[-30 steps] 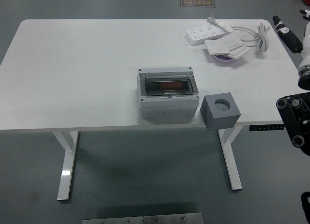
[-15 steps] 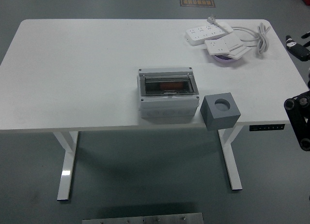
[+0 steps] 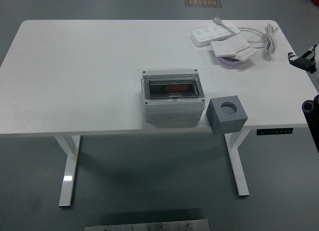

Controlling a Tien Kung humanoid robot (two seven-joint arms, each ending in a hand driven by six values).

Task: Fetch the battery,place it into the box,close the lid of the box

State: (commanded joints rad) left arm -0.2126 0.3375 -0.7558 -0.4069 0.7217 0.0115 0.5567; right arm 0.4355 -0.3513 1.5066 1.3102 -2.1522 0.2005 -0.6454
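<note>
Looking from the robot's side, everything placed relative to the box:

Table (image 3: 75,71): white, on white legs; the whole stretch left of the box is bare top.

Box (image 3: 173,95): grey enclosure near the table's front edge, about mid-width. Clear hinged lid lies flat over the opening, a grey strip running along its far edge.

Battery: can't confirm. Something orange-red (image 3: 174,89) shows through the lid, inside the box; too blurred to say whether that is it.

Grey cube (image 3: 227,114): just right of the box, slightly nearer the front edge, one corner overhanging the table edge. Round hole in its top face. Not touching the box as far as I can tell.

Power strips (image 3: 219,35): far right of the box, toward the table's back corner. Two or three white strips piled together, one lying across a purple-rimmed dish (image 3: 230,61).

Cable (image 3: 266,37): white, bundled in a loop just right of the strips.

Right hand (image 3: 304,59): only a sliver at the frame's right edge, well right of the box and level with the strips. Cannot tell how the fingers are set. Holding nothing that I can see.

Right arm (image 3: 313,118): black link at the frame edge, off the table's right end.
</note>
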